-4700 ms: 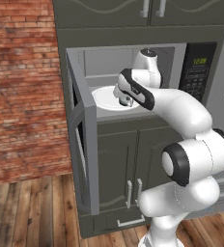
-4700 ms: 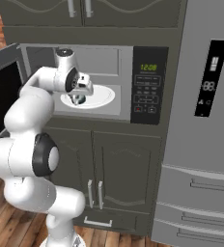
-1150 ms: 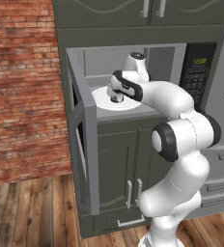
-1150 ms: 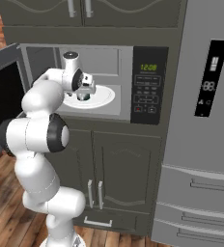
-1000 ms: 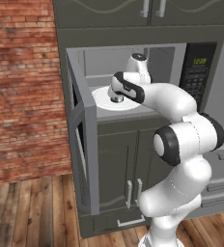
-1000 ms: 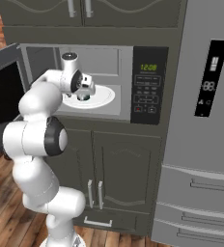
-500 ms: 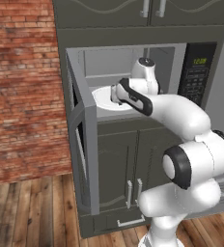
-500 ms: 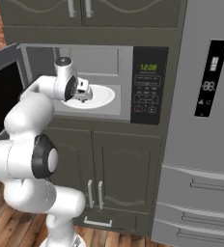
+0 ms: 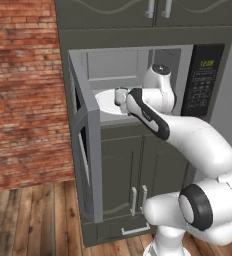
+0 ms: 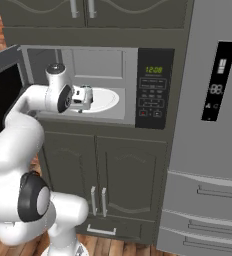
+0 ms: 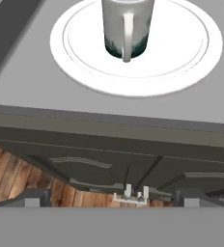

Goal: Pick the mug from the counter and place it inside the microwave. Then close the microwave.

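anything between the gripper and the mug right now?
Nothing. In the hand view the white mug with a dark green base stands on the white round plate; between it and the camera lies bare plate, then the microwave's grey floor.

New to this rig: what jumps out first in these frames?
The microwave gapes with its door swung far out to the left. Inside, the mug stands upright on the white round plate, handle facing the hand camera. The gripper sits at the cavity mouth, jaws open, holding nothing.
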You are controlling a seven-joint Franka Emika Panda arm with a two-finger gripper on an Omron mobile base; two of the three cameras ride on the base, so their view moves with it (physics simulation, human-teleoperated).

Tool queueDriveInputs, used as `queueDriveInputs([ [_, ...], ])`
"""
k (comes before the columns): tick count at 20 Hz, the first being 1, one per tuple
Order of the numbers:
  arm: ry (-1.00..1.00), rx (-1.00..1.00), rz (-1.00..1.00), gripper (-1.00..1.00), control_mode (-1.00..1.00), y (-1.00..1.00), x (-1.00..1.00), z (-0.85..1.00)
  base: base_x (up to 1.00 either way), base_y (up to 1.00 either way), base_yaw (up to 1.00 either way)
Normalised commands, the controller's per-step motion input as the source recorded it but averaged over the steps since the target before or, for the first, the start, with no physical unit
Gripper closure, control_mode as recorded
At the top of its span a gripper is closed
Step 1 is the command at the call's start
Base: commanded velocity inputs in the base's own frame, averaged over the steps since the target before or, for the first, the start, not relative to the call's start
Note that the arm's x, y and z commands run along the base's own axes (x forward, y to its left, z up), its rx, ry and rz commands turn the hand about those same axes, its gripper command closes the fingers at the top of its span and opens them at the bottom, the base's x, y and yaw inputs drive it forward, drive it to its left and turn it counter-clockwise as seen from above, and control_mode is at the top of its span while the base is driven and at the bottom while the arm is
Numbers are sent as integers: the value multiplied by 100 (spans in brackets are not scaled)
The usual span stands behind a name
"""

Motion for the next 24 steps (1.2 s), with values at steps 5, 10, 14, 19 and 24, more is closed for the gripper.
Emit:
queueDriveInputs([
  [5, 0, -5, 0, -100, -100, -16, -37, 19, 0, 0, 0],
  [10, 0, -8, 0, -100, -100, -20, -42, 24, 0, 0, 0],
  [14, 0, -4, 0, -100, -100, -16, -53, 30, 0, 0, 0],
  [19, 0, 0, 0, -100, -100, -1, -68, 29, 0, 0, 0],
  [24, -4, 0, 0, -100, -100, 0, -74, 15, 0, 0, 0],
])
